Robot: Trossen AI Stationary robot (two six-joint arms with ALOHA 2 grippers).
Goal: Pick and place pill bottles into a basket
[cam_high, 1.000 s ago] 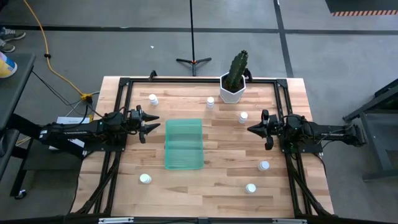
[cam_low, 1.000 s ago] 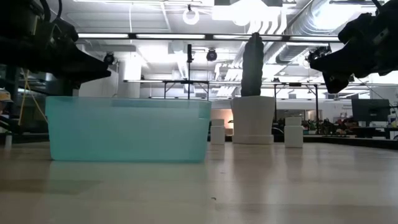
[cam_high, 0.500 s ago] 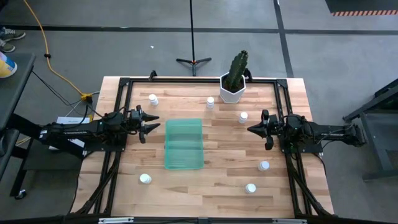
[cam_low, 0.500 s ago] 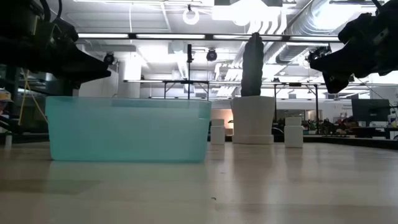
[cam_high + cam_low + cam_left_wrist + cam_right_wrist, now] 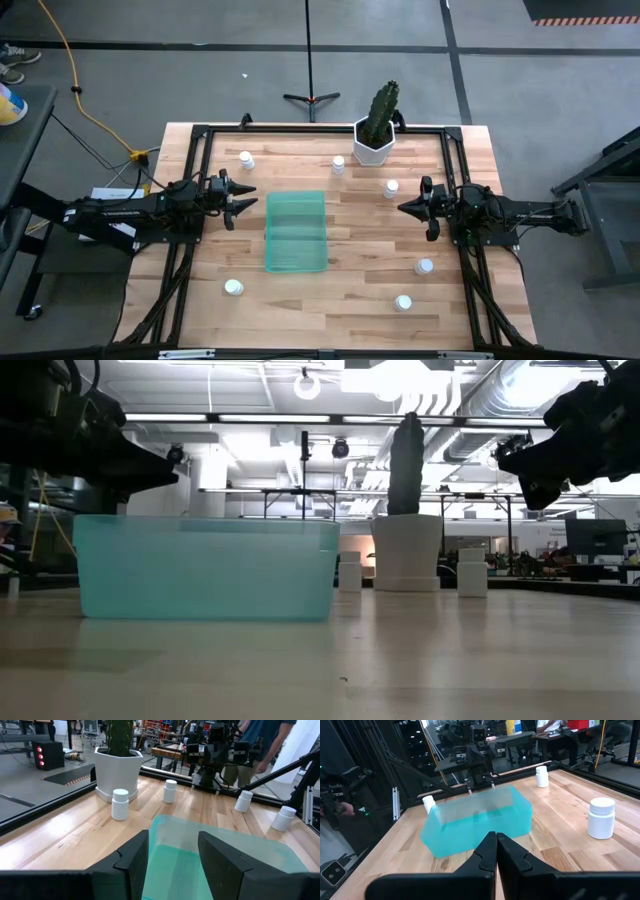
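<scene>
The small white pill bottles [image 5: 391, 187] look light, hard and smooth, best gripped around the middle, while the left gripper [image 5: 243, 204] is held empty with jaws apart and the right gripper [image 5: 404, 208] with jaws together.

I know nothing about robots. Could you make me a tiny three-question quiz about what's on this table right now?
1. True or false: the translucent green plastic basket already holds a small white pill bottle.
2. How many white pill bottles stand on the wooden table in the overhead view?
3. Which gripper has its fingers pressed together? A) left gripper B) right gripper

Key:
1. False; it looks empty.
2. Six, e.g. one by the white hexagonal cactus pot.
3. B; the left one's fingers stand apart, holding nothing.
</scene>
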